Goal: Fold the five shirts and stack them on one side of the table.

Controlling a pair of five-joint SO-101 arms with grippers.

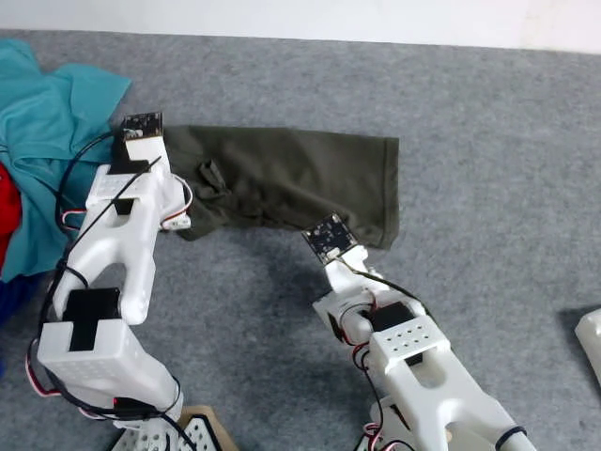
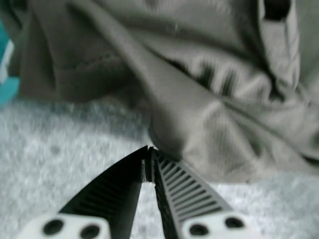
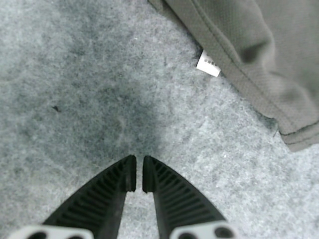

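Observation:
An olive shirt [image 1: 291,183] lies partly folded across the middle of the grey table. My left gripper [image 2: 148,158] is at the shirt's left end, shut, with its tips pinching a raised ridge of the olive shirt [image 2: 199,114]. The left arm [image 1: 122,235] stands over that end. My right gripper [image 3: 134,174] hovers shut over bare grey felt with nothing between its fingers, just short of the olive shirt's hem [image 3: 259,55] and its white tag [image 3: 208,63]. The right arm [image 1: 404,348] comes in from the front, near the shirt's front right corner.
A teal shirt [image 1: 47,122] lies crumpled at the back left, with a red one [image 1: 7,211] and a bit of blue cloth [image 1: 11,296] beside it at the left edge. A white object [image 1: 592,343] sits at the right edge. Open grey felt [image 1: 507,188] spreads on the right.

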